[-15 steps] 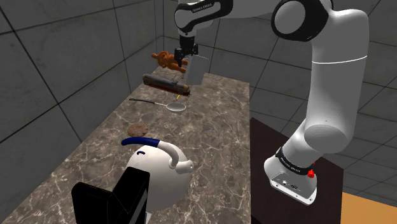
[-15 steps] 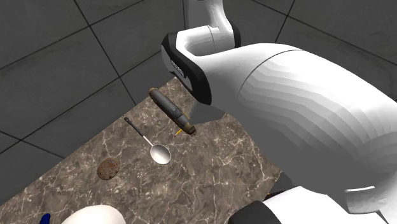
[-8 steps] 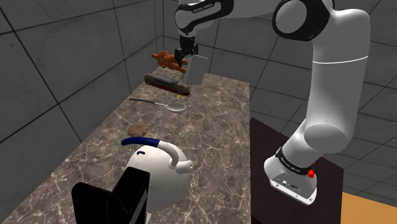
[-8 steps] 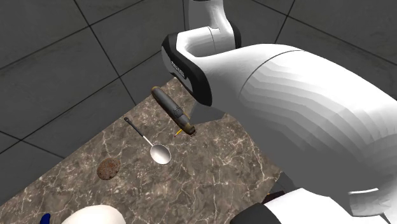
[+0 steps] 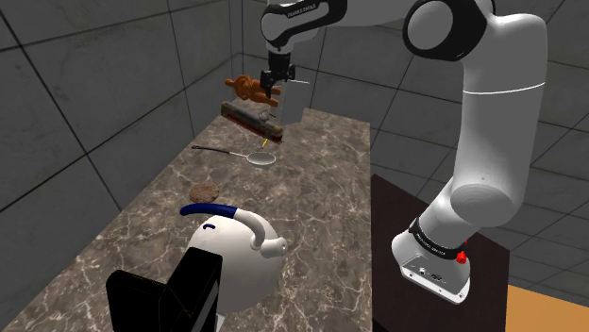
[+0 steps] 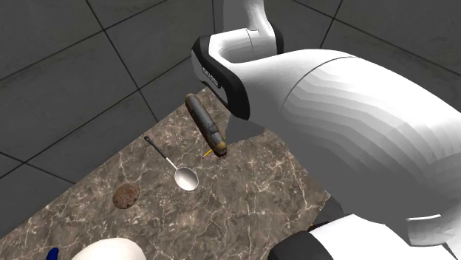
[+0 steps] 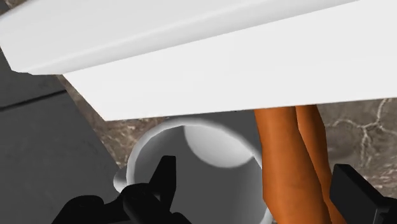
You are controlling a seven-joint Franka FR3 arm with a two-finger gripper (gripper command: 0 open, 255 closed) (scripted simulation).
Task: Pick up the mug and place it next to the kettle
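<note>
In the wrist view a white mug (image 7: 203, 159) stands upright just below my gripper (image 7: 254, 191), its mouth facing the camera. My black fingers (image 7: 159, 184) stand wide apart, and nothing is clasped between them. An orange-brown twisted thing (image 7: 289, 165) lies against the mug, between the fingers. In the shoulder view my gripper (image 5: 274, 90) hangs over the far end of the marble counter (image 5: 311, 207). The white kettle (image 5: 234, 257) with a blue handle stands at the near end, far from the gripper.
A dark brown cylinder (image 5: 250, 112) (image 6: 207, 127) leans tilted by the gripper, next to a brown knotted thing (image 5: 247, 89) and a pale block (image 5: 291, 102). A spoon (image 5: 253, 156) and a brown disc (image 5: 203, 191) lie mid-counter. A black object (image 5: 165, 297) stands by the kettle.
The dark brown cylinder has tipped up and shifted towards the wall beside the gripper. The arm has edged slightly; the fingers stay apart.
</note>
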